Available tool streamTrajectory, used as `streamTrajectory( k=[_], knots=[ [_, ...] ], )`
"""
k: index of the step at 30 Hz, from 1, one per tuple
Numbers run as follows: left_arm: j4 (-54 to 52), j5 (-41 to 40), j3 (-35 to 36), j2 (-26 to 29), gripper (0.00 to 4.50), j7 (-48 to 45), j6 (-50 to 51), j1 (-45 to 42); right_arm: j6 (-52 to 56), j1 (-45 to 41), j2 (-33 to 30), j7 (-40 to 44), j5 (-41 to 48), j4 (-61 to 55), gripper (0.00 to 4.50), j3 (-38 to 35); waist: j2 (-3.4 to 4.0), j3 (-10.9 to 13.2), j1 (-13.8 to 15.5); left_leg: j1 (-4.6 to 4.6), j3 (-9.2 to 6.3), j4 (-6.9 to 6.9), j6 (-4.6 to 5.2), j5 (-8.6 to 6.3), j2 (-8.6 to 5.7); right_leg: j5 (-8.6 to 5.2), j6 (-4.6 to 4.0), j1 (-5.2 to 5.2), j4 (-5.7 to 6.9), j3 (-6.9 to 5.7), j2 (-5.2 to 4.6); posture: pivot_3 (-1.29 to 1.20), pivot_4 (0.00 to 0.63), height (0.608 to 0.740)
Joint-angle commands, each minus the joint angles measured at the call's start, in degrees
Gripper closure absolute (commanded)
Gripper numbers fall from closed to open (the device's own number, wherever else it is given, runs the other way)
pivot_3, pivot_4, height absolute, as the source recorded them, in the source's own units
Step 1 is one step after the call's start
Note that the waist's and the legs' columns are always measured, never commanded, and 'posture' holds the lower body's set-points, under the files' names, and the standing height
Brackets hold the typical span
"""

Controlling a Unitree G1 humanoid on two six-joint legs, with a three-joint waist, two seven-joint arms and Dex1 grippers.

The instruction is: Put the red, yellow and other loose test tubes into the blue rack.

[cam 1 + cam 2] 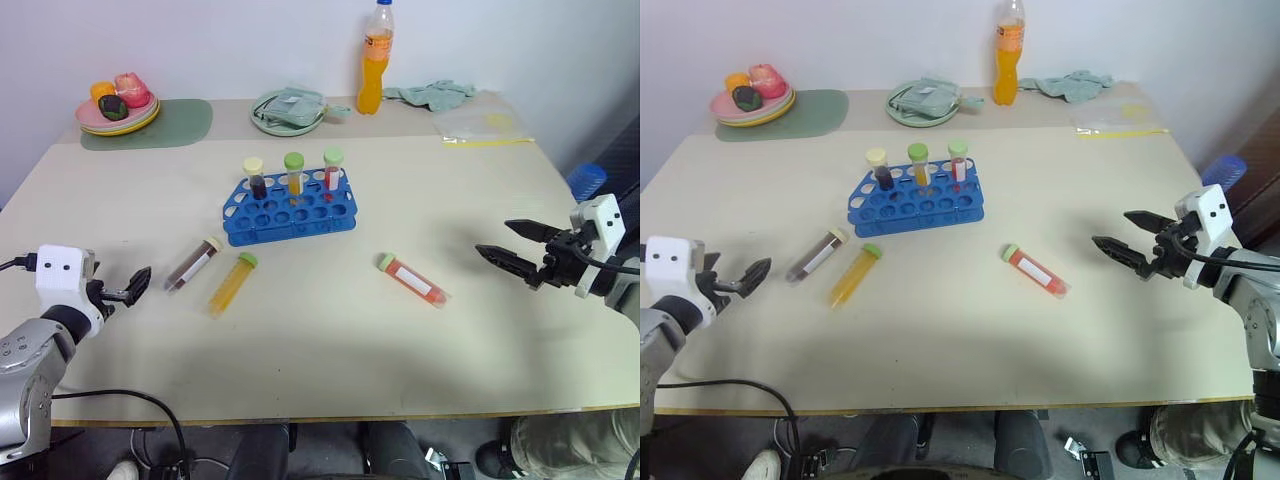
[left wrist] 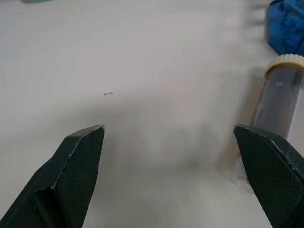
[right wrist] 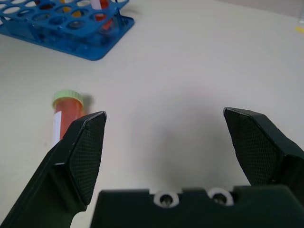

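Both pincers wide, empty: left gripper [image 1: 135, 285] near maroon tube [image 1: 193, 264]; right gripper [image 1: 510, 245] near red tube [image 1: 414, 279]; round tubes may roll if nudged; blue rack [image 1: 290, 208] could shift.

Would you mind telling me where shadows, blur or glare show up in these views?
Left eye view: soft shadow on the table toward its near edge, no glare. Left wrist view: maroon tube and blue rack look blurred. Right wrist view: red tube casts a small shadow.
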Motion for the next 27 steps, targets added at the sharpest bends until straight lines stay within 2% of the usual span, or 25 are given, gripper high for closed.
streamTrajectory(
  k=[1,13,19,23,27],
  knots=[
    [-1.0,0.2,1.2,0.4,0.03,0.3,-0.7,-0.6,-0.1,-1.5,0.0,-0.7,-0.2,-1.4,0.14,0.4,0.00,0.0,0.0,0.00,0.00,0.00,0.00,0.00,0.00,0.00,0.00,0.00,0.00,0.00,0.00,0.00,0.150,0.740],
    [-2.5,-1.8,0.0,-0.9,0.03,0.7,-1.9,-6.9,0.9,-2.8,0.5,-4.0,-2.0,-3.6,0.14,4.1,0.00,0.0,0.1,0.00,0.00,0.01,0.00,0.00,-0.01,0.00,0.00,0.01,0.00,0.00,0.00,0.00,0.150,0.740],
    [-4.3,-4.7,-7.2,-0.6,0.03,-4.6,-1.8,-13.3,6.8,-4.9,0.9,-8.8,-1.6,-11.4,0.14,6.2,0.00,0.0,0.1,-0.03,-0.01,0.05,-0.01,0.00,-0.04,0.00,0.01,0.00,0.00,0.00,0.00,0.00,0.150,0.740],
    [-3.8,-7.0,-11.8,0.4,0.03,-9.8,-0.9,-16.1,15.4,-5.3,-1.9,-9.9,0.3,-20.3,0.14,7.8,0.01,0.0,-0.2,-0.06,-0.01,-0.04,0.00,0.00,-0.01,0.00,0.00,-0.06,-0.03,0.00,0.03,0.00,0.150,0.740],
    [-3.1,-3.8,-21.5,1.7,0.03,-16.1,-4.4,-17.3,36.8,-14.2,-2.7,-14.6,4.4,-24.1,0.14,14.4,0.04,0.0,-0.2,-0.09,0.00,0.05,0.00,0.00,-0.02,0.01,0.00,-0.06,-0.03,0.00,0.02,0.00,0.150,0.740]
  ],
)
